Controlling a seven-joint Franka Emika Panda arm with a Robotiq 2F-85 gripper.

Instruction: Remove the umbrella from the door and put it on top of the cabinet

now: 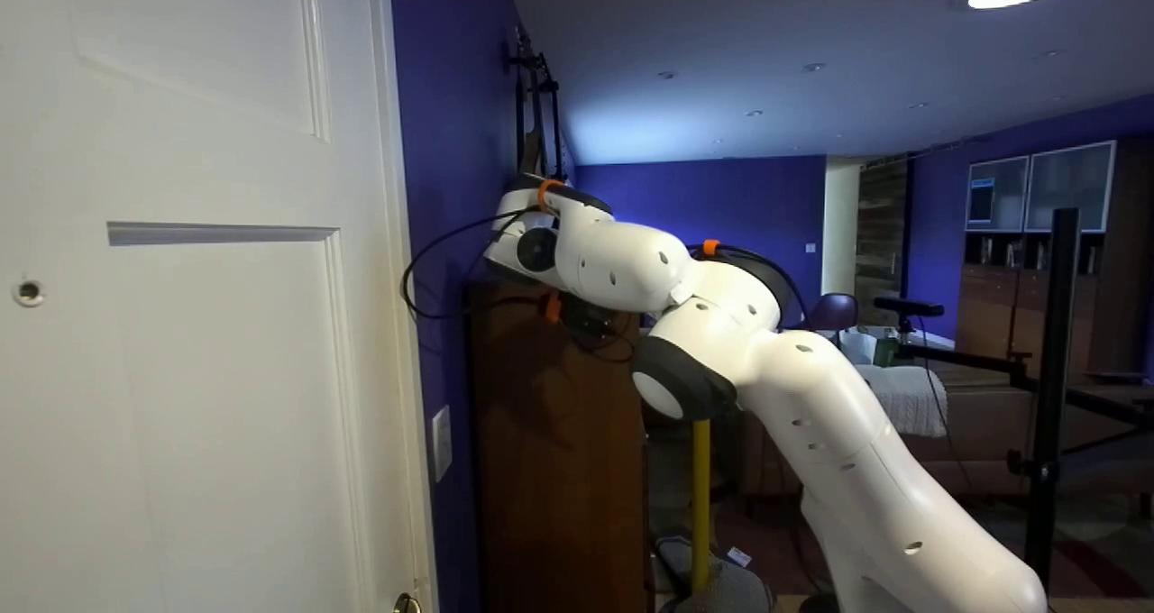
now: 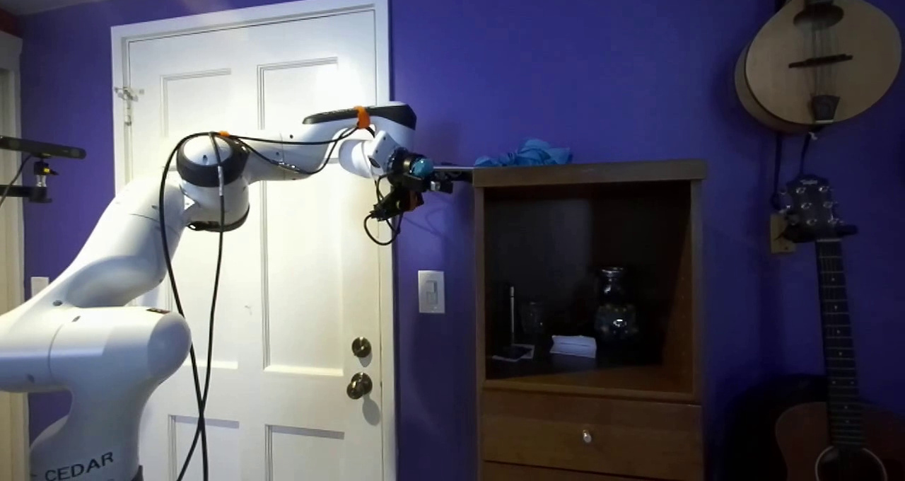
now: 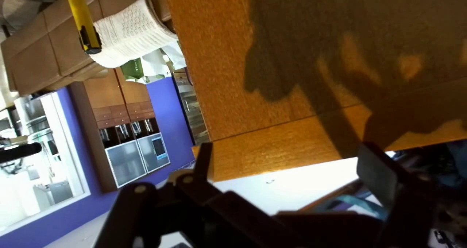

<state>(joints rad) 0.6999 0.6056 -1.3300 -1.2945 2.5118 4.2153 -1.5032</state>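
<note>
The umbrella (image 2: 527,154) shows as a crumpled blue-teal bundle on top of the brown wooden cabinet (image 2: 590,173). A thin grey shaft (image 2: 454,167) sticks out past the cabinet's left edge towards my gripper (image 2: 444,182). A round teal piece, perhaps the handle, overlaps the gripper in that view; I cannot tell whether they touch. In the wrist view my fingers (image 3: 284,160) are wide apart with nothing clasped between the tips, close to the cabinet's side (image 3: 226,58). A teal strap (image 3: 359,200) loops behind the right finger. The white door (image 1: 207,370) stands beside the cabinet.
A mandolin (image 2: 820,60) and a guitar (image 2: 841,325) hang or stand right of the cabinet. The purple wall (image 2: 438,78) is close behind. A yellow pole (image 1: 701,505) stands near the cabinet, and a black camera stand (image 1: 1055,370) stands behind the arm.
</note>
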